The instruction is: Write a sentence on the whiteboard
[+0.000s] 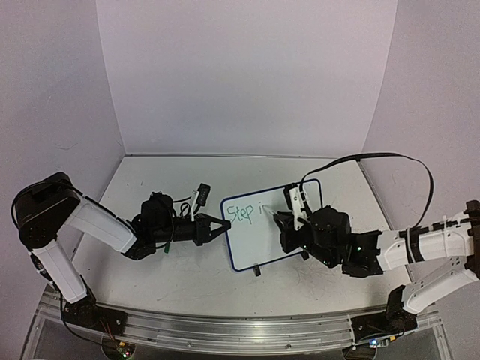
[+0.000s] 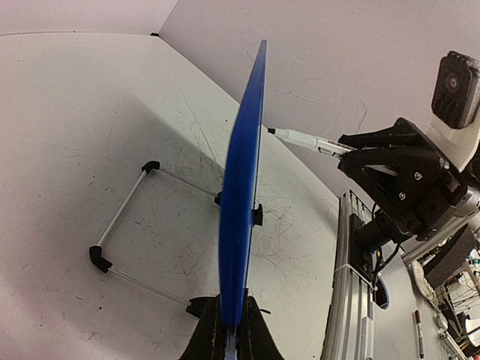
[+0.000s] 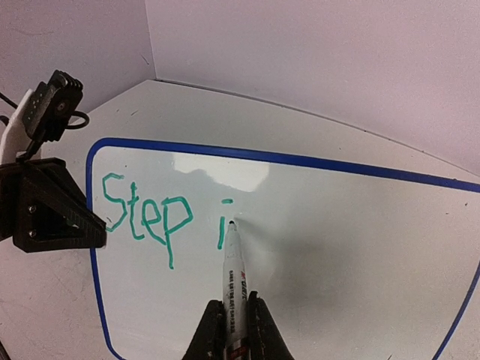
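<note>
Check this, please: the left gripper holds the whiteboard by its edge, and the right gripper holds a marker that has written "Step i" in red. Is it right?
The colour is wrong: the lettering is green, not red; the right wrist view shows it. Otherwise yes: the left gripper holds the whiteboard by its edge and the right gripper holds the marker.

We see green lettering [image 3: 146, 217] on a white whiteboard [image 3: 337, 247] rimmed in dark blue, a white marker [image 3: 234, 277] with black print, black fingers [image 3: 209, 334], and a white counter [image 2: 75, 112] flecked with faint grey scribbles.
</note>
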{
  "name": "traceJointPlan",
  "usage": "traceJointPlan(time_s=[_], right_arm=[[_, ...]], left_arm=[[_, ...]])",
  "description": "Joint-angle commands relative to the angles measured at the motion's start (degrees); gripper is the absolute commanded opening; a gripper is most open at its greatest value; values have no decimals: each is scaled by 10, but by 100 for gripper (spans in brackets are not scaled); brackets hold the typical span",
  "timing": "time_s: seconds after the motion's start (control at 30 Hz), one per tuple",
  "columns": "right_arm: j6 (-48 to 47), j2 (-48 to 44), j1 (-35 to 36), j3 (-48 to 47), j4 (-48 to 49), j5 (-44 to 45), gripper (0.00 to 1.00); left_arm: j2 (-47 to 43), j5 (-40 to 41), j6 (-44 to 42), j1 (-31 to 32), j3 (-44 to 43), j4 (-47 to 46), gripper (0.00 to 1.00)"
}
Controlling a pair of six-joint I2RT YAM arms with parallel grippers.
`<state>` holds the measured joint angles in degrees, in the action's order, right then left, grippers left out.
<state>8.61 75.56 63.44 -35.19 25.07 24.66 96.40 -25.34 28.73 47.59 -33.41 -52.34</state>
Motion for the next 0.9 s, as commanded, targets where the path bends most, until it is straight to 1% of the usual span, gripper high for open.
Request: traceJointPlan(time_s=[0.0, 0.4, 0.87], right_arm=[[-8, 11, -5, -28, 24, 14, 0], [-9, 22, -8, -26, 31, 19, 0], [27, 9, -7, 4, -3, -5, 0]], left_arm=[[-4, -2, -7, 2, -17, 31, 0], [-7, -1, -7, 3, -13, 31, 0], [-6, -1, -8, 4, -16, 32, 0]])
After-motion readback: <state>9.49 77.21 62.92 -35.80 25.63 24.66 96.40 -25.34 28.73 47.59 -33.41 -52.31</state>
